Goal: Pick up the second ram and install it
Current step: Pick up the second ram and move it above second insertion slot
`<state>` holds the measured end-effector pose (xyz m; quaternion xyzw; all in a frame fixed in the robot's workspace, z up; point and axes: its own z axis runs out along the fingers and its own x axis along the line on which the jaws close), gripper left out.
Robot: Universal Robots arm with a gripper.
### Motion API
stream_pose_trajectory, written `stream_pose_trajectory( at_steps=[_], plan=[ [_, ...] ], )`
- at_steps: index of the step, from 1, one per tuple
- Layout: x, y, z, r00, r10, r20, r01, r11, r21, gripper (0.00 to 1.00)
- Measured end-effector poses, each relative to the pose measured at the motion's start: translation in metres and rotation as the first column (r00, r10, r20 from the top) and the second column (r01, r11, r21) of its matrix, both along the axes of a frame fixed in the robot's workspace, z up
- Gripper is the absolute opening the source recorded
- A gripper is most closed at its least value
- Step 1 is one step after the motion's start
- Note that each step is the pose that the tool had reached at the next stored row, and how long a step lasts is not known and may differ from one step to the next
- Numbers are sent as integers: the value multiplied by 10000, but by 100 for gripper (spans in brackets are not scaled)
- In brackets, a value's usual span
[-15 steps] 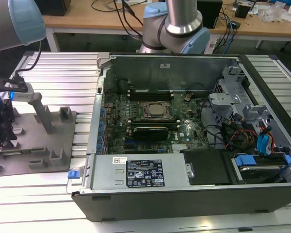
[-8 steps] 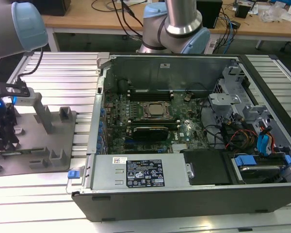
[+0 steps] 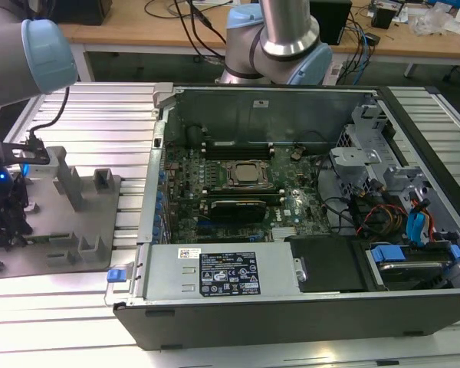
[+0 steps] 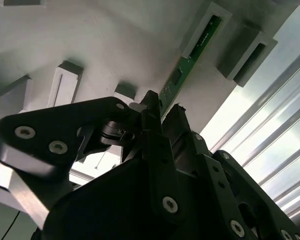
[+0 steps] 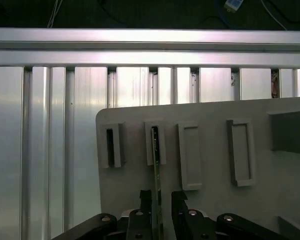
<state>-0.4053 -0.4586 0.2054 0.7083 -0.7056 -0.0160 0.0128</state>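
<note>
The second ram (image 5: pixel 156 165) is a thin green board standing on edge in a slotted post of the grey tray (image 5: pixel 270 175). In the second wrist view the ram (image 4: pixel 185 62) runs from that post down between my fingers. My gripper (image 5: pixel 161 196) straddles the ram's near end. One finger lies close against the board and a small gap shows at the other, so the gripper (image 4: pixel 164 107) is open around it. In the exterior view the gripper (image 3: pixel 11 203) is low over the tray (image 3: pixel 92 253) at the exterior view's left.
The open computer case (image 3: pixel 291 307) lies to the exterior view's right of the tray, with the motherboard, the CPU socket (image 3: pixel 245 175) and black memory slots (image 3: pixel 238 146) inside. Several upright posts (image 3: pixel 69 180) stand on the tray. Ribbed aluminium table (image 5: pixel 50 150) surrounds it.
</note>
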Motion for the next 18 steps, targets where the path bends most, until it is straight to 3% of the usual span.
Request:
stream_pose_trajectory(
  at_steps=[9, 12, 18],
  plan=[
    [3, -4, -8, 10000, 1, 0, -1, 10000, 1, 30],
    [95, -4, -9, 10000, 2, -1, -2, 10000, 0, 30],
    [100, -4, -10, 10000, 1, -1, -1, 10000, 79, 30]
  ],
)
